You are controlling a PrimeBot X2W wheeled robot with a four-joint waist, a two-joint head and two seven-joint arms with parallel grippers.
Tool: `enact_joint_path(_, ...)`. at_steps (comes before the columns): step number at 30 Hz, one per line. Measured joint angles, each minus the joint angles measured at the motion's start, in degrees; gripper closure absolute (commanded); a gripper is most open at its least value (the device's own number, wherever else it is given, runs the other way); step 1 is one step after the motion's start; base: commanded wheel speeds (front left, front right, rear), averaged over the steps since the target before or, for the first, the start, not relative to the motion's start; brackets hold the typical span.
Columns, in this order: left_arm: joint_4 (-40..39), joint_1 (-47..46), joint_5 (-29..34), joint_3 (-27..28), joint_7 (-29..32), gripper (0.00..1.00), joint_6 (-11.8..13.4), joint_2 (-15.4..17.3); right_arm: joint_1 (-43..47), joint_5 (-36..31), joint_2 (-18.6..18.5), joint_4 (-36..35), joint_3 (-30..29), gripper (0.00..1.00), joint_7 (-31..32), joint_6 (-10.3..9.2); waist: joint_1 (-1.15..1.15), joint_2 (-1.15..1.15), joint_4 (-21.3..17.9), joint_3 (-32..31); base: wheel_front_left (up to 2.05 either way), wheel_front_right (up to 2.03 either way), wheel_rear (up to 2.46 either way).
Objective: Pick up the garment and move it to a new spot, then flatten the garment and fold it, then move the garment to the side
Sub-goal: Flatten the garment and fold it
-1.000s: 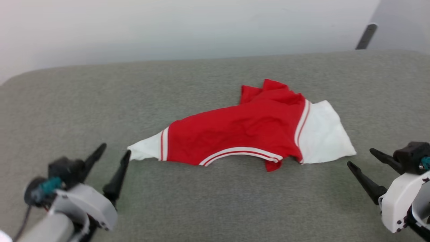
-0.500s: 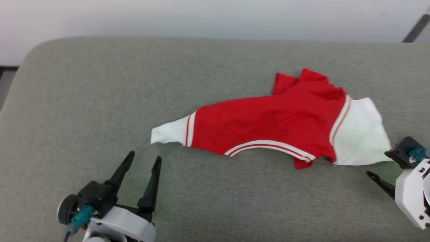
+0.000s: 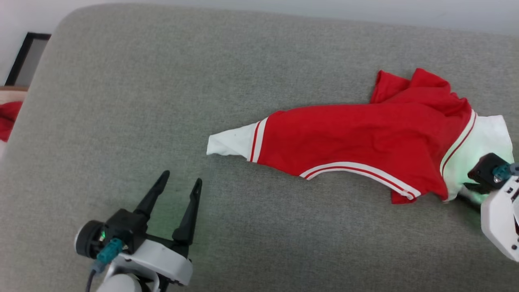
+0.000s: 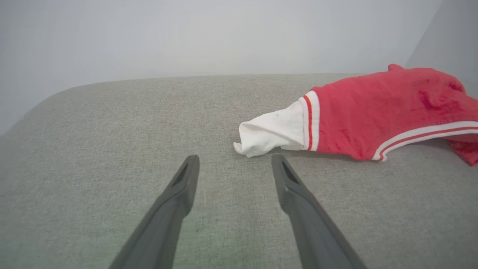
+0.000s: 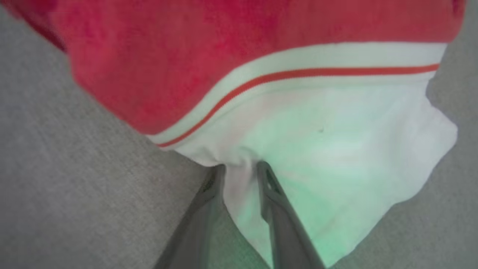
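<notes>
Now pinches with right gripper (image 5: 241,168), earlier apart, soft red white-sleeved shirt (image 3: 357,138); holds left gripper (image 3: 181,179) wide, empty. Stretches left-right, tapered sleeve leftward.

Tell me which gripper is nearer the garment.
Right. The right gripper pinches the garment at one white sleeve; the left gripper is open, apart from the other sleeve's tip.

No legible text, label, brand or number on anything

Open grey cushion (image 3: 121,101) ahead of left gripper (image 3: 181,177), garment (image 3: 357,134) across the right, wall (image 4: 224,33) seemingly behind.
</notes>
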Motion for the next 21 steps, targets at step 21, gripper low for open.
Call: enact_joint_path(21, 3.5, -26.9, 4.6, -18.0, 22.8, 0.00, -17.4, 14.9, -4.1, 2.4, 4.4, 1.9, 1.6, 1.00, -2.0, -0.03, 0.00, 0.00, -3.4, 1.4, 0.00, 0.00, 0.00)
